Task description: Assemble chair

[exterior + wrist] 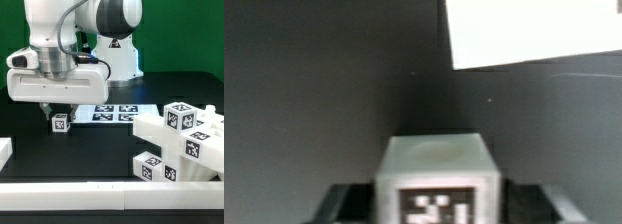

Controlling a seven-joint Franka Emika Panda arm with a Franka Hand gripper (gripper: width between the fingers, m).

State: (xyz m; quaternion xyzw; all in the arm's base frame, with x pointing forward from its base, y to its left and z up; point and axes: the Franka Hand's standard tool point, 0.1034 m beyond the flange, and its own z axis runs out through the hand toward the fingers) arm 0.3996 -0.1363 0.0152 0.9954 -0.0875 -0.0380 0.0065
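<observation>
The claw (pixel 59 117) straddles a small tagged block (pixel 59 124) standing upright on the worktop (pixel 100 140), fingers apart beside its flanks.

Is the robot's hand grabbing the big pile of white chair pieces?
No: the gripper hangs over one small tagged block, far from the pile of chair parts at the exterior view's right.

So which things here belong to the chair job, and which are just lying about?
Job:
- small block under the gripper
- stacked chair parts

Lying about:
- marker board
- plain edge block
</observation>
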